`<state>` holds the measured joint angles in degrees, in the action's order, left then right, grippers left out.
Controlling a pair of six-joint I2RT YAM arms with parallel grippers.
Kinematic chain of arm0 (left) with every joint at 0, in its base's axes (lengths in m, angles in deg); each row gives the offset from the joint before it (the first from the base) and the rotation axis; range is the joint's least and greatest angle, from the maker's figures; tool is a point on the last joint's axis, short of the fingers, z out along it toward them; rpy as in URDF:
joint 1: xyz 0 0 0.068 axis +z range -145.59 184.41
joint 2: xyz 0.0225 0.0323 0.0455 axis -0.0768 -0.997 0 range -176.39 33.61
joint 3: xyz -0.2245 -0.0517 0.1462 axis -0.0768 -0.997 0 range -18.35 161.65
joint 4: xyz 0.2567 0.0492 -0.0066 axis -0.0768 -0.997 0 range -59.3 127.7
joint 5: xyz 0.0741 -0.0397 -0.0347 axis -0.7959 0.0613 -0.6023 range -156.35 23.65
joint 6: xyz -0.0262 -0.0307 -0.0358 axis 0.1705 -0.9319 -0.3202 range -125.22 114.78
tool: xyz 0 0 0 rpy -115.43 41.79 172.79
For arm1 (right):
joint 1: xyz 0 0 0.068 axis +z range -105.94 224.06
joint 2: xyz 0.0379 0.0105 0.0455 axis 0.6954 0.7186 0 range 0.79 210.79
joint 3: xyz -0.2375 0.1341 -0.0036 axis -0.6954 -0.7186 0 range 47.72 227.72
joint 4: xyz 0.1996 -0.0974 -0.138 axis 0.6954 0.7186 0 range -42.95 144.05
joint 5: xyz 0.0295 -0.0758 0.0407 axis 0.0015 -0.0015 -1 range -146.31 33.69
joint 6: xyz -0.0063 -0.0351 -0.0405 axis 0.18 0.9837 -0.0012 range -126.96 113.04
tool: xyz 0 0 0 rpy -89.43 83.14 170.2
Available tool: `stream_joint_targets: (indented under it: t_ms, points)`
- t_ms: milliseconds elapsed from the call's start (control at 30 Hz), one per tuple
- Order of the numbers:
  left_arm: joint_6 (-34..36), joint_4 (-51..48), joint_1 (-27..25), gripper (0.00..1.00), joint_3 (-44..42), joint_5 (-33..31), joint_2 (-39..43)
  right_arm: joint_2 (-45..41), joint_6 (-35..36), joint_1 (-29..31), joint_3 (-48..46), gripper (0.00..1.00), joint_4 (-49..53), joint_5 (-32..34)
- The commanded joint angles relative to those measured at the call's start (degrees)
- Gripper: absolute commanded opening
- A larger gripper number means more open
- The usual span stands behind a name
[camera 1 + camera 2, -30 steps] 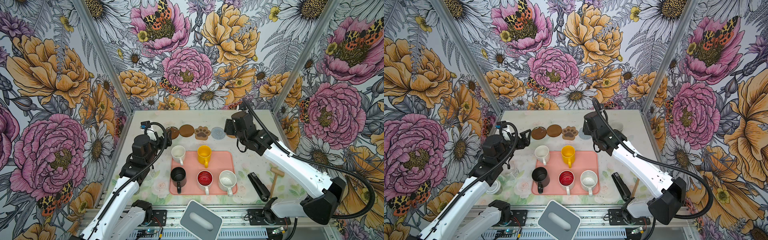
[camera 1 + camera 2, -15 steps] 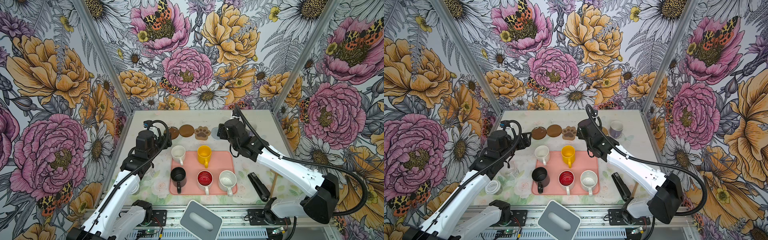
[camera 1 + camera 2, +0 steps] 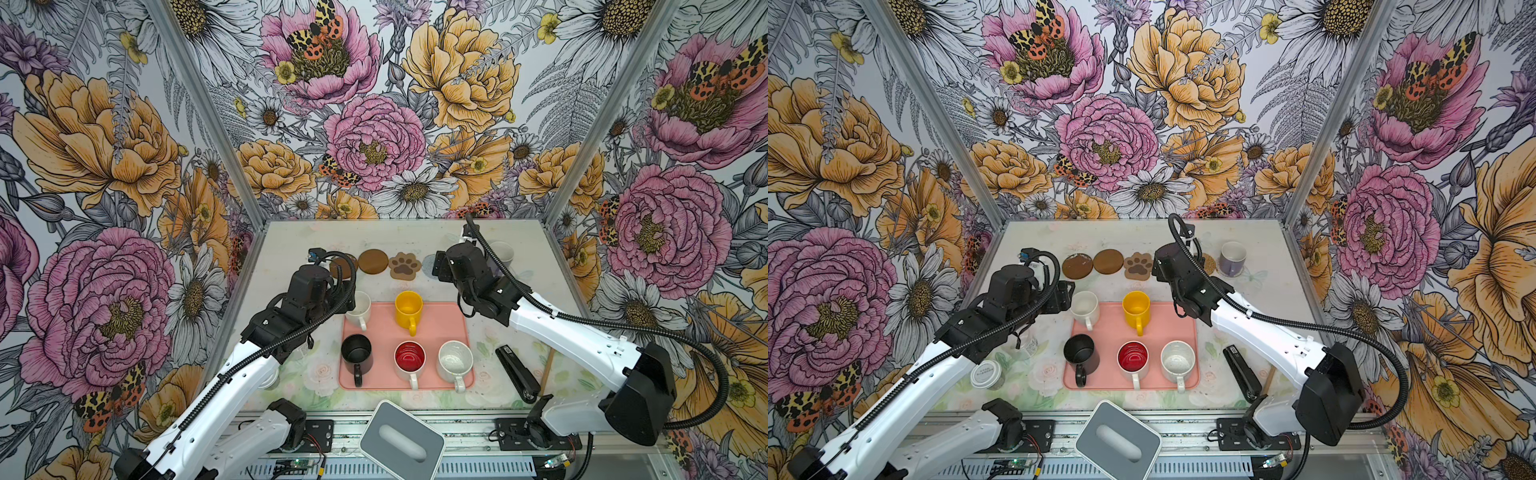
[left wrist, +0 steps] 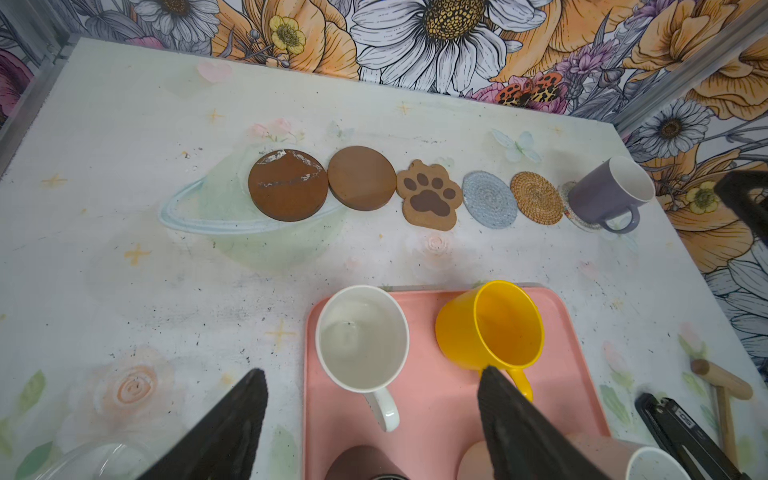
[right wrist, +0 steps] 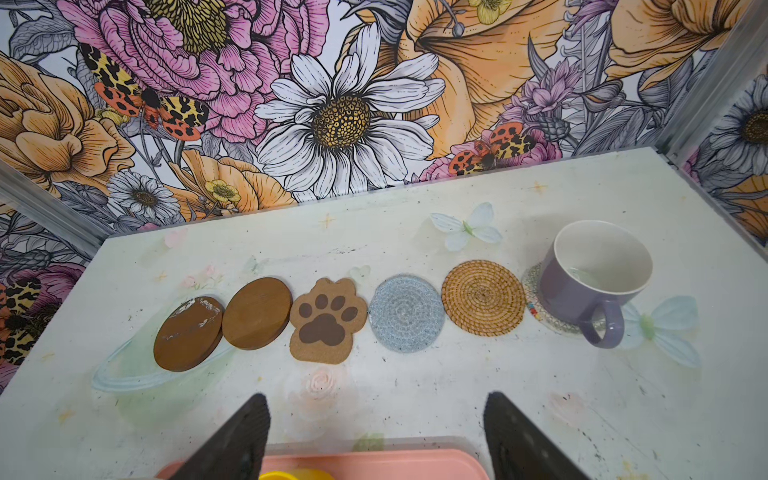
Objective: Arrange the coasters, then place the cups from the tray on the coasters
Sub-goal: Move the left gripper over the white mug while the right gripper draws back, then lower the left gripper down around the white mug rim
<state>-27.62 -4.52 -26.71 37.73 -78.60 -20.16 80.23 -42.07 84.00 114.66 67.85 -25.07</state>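
Six coasters lie in a row at the back: two brown discs [image 4: 287, 185] [image 4: 360, 178], a paw [image 4: 429, 194], a grey woven one [image 4: 489, 199], a rattan one [image 4: 537, 198] and a clear one [image 4: 575, 216]. The lavender cup [image 4: 606, 193] stands on the clear one. On the pink tray [image 3: 440, 328] stand the cream-white [image 3: 358, 309], yellow [image 3: 408, 307], black [image 3: 356, 348], red-inside [image 3: 409, 357] and speckled [image 3: 455, 359] cups. My left gripper [image 4: 371, 374] hangs open over the cream-white cup. My right gripper [image 5: 376, 397] is open and empty, between the tray's far edge and the row.
A black stapler [image 3: 517, 374] and a wooden mallet [image 3: 548, 365] lie right of the tray. A grey-white box [image 3: 402, 434] sits at the front edge. A lidded jar [image 3: 986, 374] and a clear glass [image 3: 1027, 345] stand left of the tray, under my left arm.
My right gripper has drawn back from the lavender cup toward the tray's far edge, opening wider. My left gripper has come forward and right to the cream-white cup.
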Motion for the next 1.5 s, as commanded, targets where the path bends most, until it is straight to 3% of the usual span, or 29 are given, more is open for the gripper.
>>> stream_joint_targets:
  t_ms: [0,500,933,1467]
  points:
    - [-2.13,-4.53,-2.79,0.81,0.96,-2.79,-2.13,0.25,-0.17,-1.07,-1.16,0.83,-1.89,-0.12]
    - [-5.16,-11.18,-11.01,0.74,6.80,-3.97,-14.73,-4.02,-1.98,-5.34,-7.63,0.83,-5.11,-4.28]
    - [-12.30,-11.88,-11.43,0.63,4.39,-8.74,-16.01,-2.69,-2.15,-6.66,-8.23,0.83,-6.47,-7.47]
    - [-14.52,-6.70,-10.89,0.60,0.34,-4.12,-17.30,-1.25,-2.42,-7.40,-8.46,0.83,-7.53,-9.36]
